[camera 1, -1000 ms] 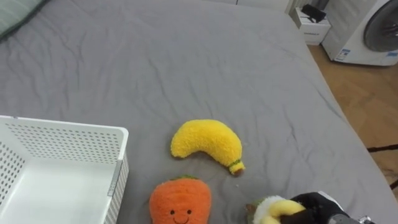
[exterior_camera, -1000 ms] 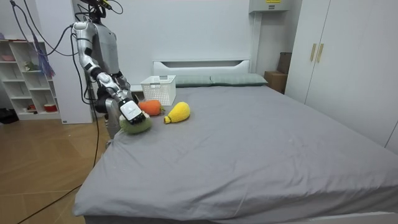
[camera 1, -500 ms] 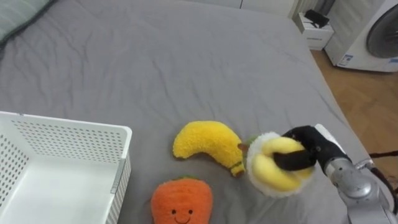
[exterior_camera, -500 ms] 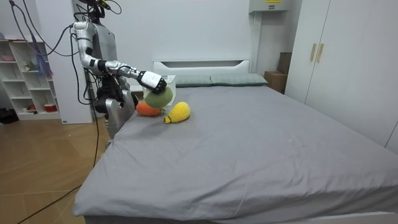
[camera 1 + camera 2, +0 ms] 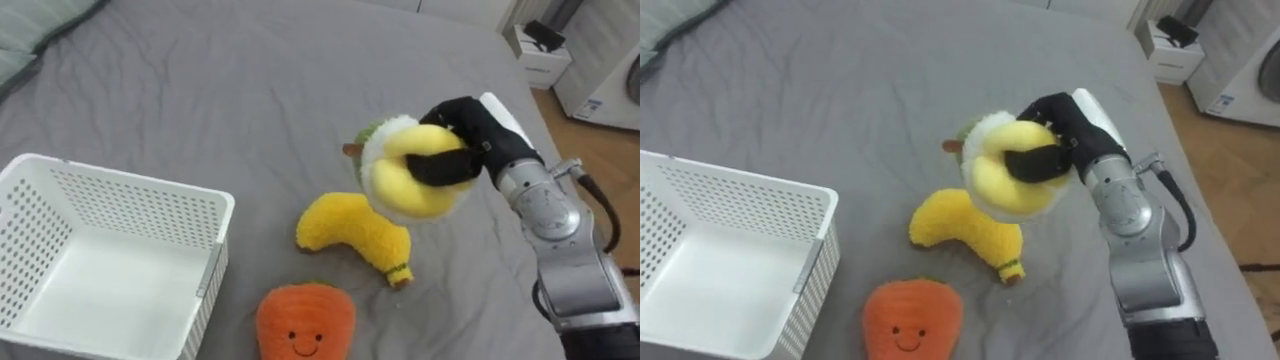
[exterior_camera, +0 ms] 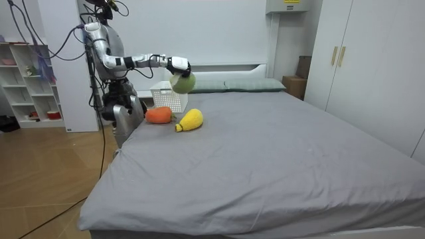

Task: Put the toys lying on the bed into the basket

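Note:
My right hand (image 5: 470, 135) (image 5: 1060, 135) is shut on a round yellow and white plush toy with a green edge (image 5: 410, 170) (image 5: 1005, 170) (image 6: 183, 82), held in the air above the bed. Below it a yellow plush banana (image 5: 355, 235) (image 5: 965, 232) (image 6: 190, 120) lies on the grey bedsheet (image 5: 250, 100). An orange plush carrot with a smiling face (image 5: 305, 322) (image 5: 912, 320) (image 6: 158, 115) lies nearer to me. The white perforated basket (image 5: 205, 275) (image 5: 810, 270) (image 6: 169, 95) stands empty on the bed at my left.
The bed's right edge (image 5: 530, 150) drops to a wooden floor with a white washing machine (image 5: 610, 70) and a small white stand (image 5: 545, 60). A pillow (image 5: 35, 25) lies at the far left. In the room view I stand beside the bed near its head, by a shelf (image 6: 30, 86).
My right hand has lifted the round plush toy from low near the bed's edge up and forward, to above the banana. The view has shifted a little.

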